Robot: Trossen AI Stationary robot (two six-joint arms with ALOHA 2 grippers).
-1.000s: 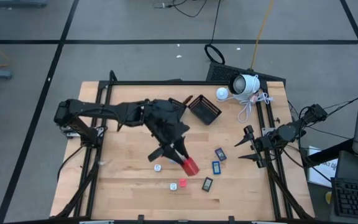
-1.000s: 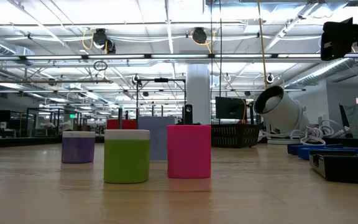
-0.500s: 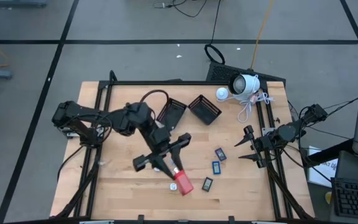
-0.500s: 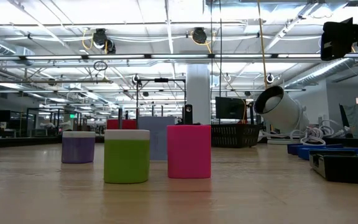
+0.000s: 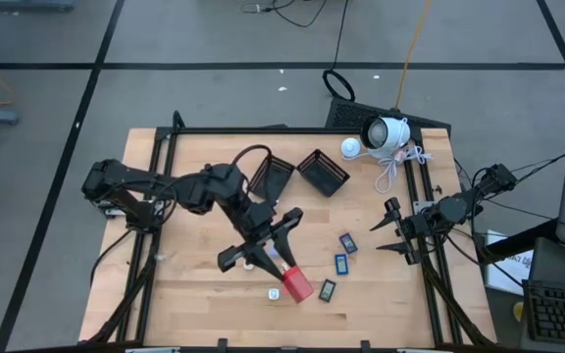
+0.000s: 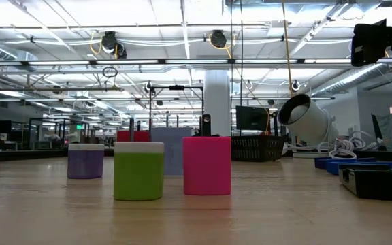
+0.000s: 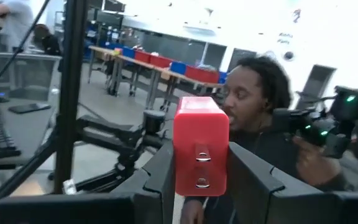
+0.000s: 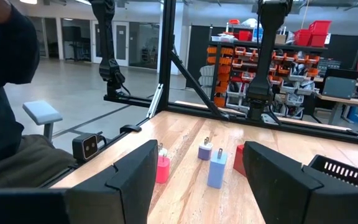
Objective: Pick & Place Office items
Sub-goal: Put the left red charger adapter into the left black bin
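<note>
My left gripper (image 5: 284,274) reaches over the table's near middle and is shut on a red block (image 5: 298,285). In the left wrist view the block (image 7: 201,134) shows two metal prongs on its face. Three dark blue-faced rectangles (image 5: 347,242) (image 5: 340,263) (image 5: 328,290) lie to its right, and a small white bit (image 5: 274,293) lies beside it. The low view shows purple (image 6: 86,161), green (image 6: 138,170) and pink (image 6: 206,165) pieces standing on the table. My right gripper (image 5: 385,230) waits open at the table's right edge; its wrist view shows a pale blue block (image 8: 217,168). My left gripper (image 7: 201,158) pinches the red block by its two long sides (image 7: 180,163), one finger on each. The fingers slant toward the table's near right corner and lie along the block. The block's free end (image 7: 199,109) sticks out past the fingertips. No table shows under it in the wrist view.
Two black mesh baskets (image 5: 273,175) (image 5: 323,172) stand at the far middle of the table. A white camera (image 5: 385,132) with its cable sits at the far right corner. Black frame rails (image 5: 155,265) run along both sides. A person (image 7: 260,106) shows beyond the table's near edge.
My left arm drew back from over the left basket and carried the red block toward the near edge, then a little back to the right. The gripper turned as it went and stayed shut on the block. The left basket now shows uncovered.
</note>
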